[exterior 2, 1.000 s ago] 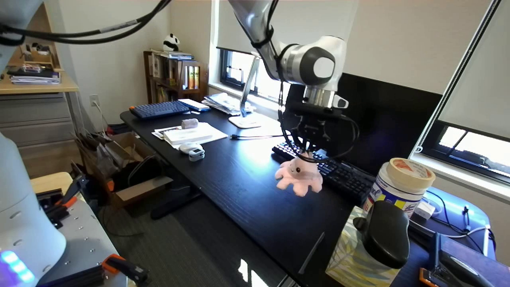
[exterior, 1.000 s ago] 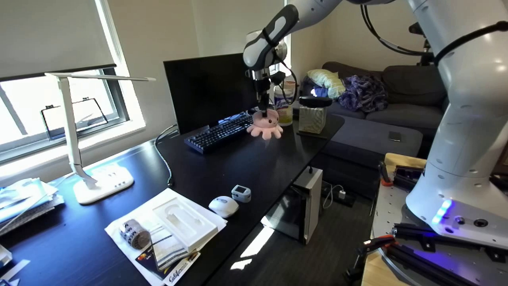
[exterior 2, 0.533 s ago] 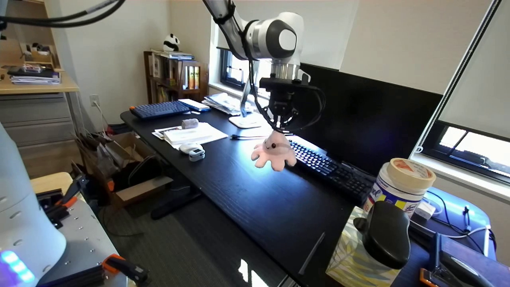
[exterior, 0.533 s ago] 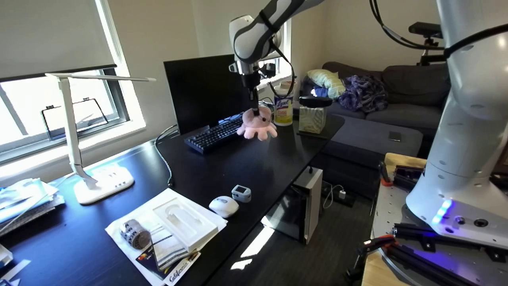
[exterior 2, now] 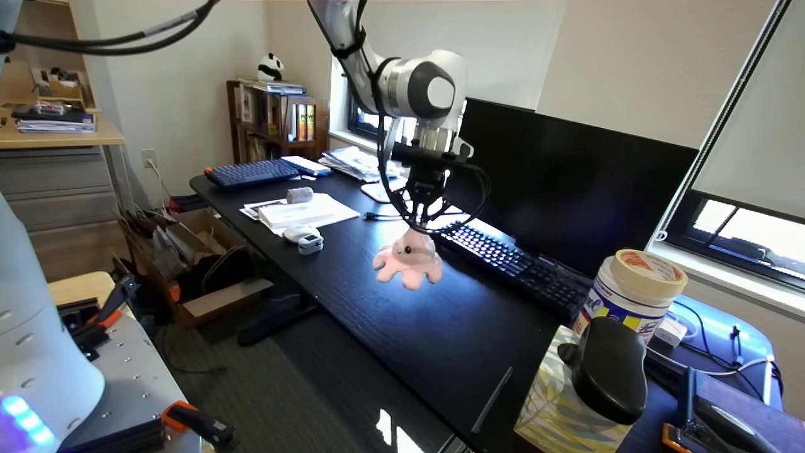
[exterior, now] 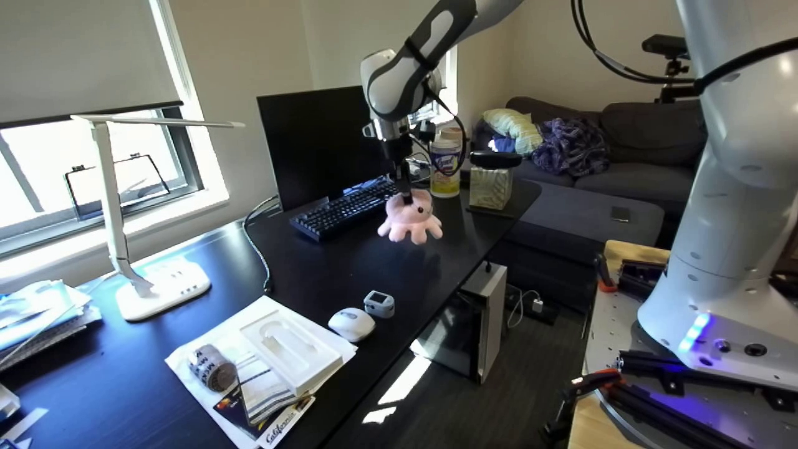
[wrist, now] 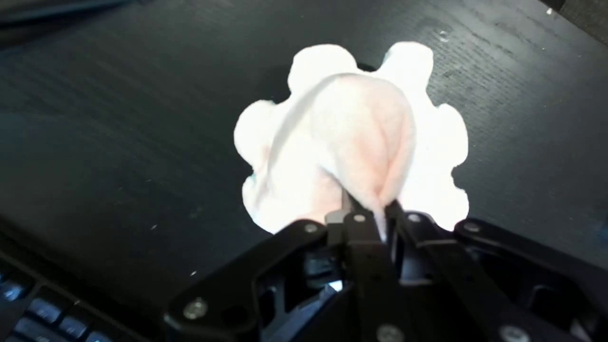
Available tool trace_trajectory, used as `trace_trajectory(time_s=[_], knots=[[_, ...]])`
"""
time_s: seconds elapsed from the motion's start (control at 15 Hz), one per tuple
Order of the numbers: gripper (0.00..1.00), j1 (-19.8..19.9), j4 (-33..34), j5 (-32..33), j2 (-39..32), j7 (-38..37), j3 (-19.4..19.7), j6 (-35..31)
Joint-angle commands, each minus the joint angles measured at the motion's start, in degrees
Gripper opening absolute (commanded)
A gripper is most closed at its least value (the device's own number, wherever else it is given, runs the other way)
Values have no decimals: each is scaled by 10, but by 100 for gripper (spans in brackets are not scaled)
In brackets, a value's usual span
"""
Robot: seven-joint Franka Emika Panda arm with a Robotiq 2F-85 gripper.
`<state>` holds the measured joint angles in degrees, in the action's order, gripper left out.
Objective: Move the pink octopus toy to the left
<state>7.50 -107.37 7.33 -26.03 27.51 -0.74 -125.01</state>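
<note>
The pink octopus toy (exterior: 409,219) hangs from my gripper (exterior: 405,194) over the black desk (exterior: 299,268), in front of the keyboard. It also shows in an exterior view (exterior 2: 407,261), under the gripper (exterior 2: 420,224) there. In the wrist view the toy (wrist: 361,118) is overexposed, with its stubby legs splayed. The gripper (wrist: 374,207) is shut on a fold of its head in that view. The legs point down and appear to be off the desk; the exact gap cannot be told.
A keyboard (exterior: 343,209) and monitor (exterior: 324,146) stand behind the toy. A white mouse (exterior: 351,324), a small oximeter-like device (exterior: 379,304) and papers with a tray (exterior: 293,349) lie nearer the camera. A wipes canister (exterior: 444,168) and tissue box (exterior: 490,187) stand at the far end.
My gripper has carried the toy toward the mouse-and-papers end of the desk. It rose at first, then came lower over the last half second. The toy has stayed in the gripper.
</note>
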Motion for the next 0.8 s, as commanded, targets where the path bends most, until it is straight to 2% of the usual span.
trace_trajectory(time_s=[0.0,0.33,0.4,0.53,0.73], knots=[[7,-5,-52,-31,-10,-33,-9,-37],[7,-17,-107,-34,-10,-93,-2,-97],[31,-18,-108,-35,-10,-110,1,-102],[34,-19,-110,-35,-8,-123,1,-110],[53,-18,-117,-42,12,-137,-2,-120]])
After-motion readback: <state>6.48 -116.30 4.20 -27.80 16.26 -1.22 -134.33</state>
